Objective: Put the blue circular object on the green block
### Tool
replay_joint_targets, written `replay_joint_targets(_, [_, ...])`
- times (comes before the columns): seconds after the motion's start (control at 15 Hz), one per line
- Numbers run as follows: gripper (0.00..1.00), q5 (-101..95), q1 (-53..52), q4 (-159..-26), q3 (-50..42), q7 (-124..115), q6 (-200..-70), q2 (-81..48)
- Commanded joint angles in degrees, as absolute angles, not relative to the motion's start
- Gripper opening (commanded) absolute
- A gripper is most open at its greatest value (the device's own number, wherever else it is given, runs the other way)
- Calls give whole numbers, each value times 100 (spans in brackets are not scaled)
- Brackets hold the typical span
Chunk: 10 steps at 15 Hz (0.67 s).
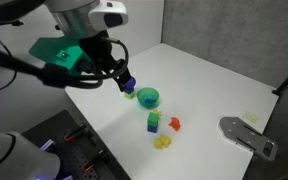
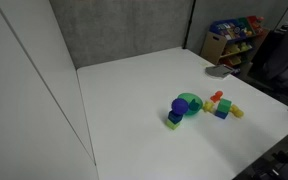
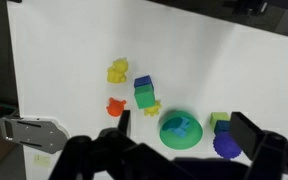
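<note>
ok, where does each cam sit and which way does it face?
Exterior view: raised off one table edge, looking down across the white table. The arm and gripper show at upper left, by the blue ball.
Exterior view: raised at another side, facing across the table toward a shelf behind it. No robot part shows.
Wrist view: looks down on the table. Both fingers frame the bottom edge, spread apart.
Shared: all three show the green bowl, the ball and the small blocks.
</note>
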<state>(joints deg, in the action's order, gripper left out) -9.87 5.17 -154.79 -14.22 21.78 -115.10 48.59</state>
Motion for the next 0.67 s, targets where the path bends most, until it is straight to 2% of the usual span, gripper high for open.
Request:
replay_joint_targets(0.0, [100, -980, 519, -15467, -1415, 2180, -11495, 4856])
replay_joint_targets(0.6, [100, -758, 275, -15203, -1277, 2030, -11498, 4405])
